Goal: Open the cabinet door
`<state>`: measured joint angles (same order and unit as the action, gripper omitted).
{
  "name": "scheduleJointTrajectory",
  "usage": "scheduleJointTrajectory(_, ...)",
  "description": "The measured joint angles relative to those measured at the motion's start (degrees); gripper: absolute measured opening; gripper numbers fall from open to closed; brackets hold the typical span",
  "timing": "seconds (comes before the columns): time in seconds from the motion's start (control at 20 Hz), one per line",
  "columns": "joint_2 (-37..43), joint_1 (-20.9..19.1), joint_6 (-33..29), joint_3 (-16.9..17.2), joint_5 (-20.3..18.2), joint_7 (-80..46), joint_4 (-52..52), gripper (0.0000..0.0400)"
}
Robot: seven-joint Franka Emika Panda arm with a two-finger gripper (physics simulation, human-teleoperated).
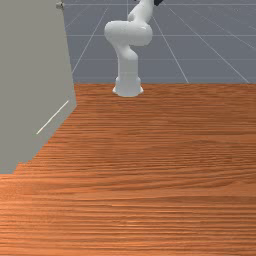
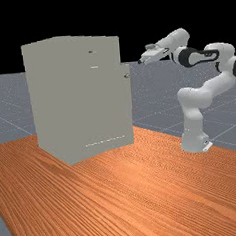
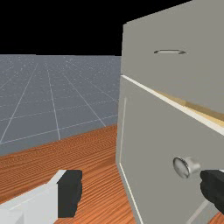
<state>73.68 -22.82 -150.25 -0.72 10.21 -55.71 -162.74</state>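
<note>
Hand (image 2: 141, 61) hung released, near knob (image 2: 127, 75). Cabinet door (image 3: 148, 135) stood ajar below bar handle (image 3: 169, 52); bench (image 2: 125, 189) extended alongside.

In the far view, the arm (image 2: 217, 83) rises from its white base (image 2: 194, 139), leans out toward the far view's right, then folds back at the raised elbow (image 2: 228, 61). Past the dark wrist (image 2: 188, 57), the gripper (image 2: 141, 62) points toward the far view's left, tipped slightly downward. The wrist view has its jaws parted wide, their dark pads (image 3: 70, 193) facing each other well apart.
</note>
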Motion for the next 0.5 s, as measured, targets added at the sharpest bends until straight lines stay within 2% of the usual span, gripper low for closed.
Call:
scheduleJointTrajectory(0.15,0.4,-0.4,-0.2,1.7,0.0,0.6,0.1,0.0400)
scheduleJointTrajectory(0.35,-0.3,-2.0,-1.1,9.9,1.5,6.1,1.2,0.0400)
scheduleJointTrajectory(0.5,-1.5,-2.8,-2.7,12.7,2.2,7.7,0.9,0.0400)
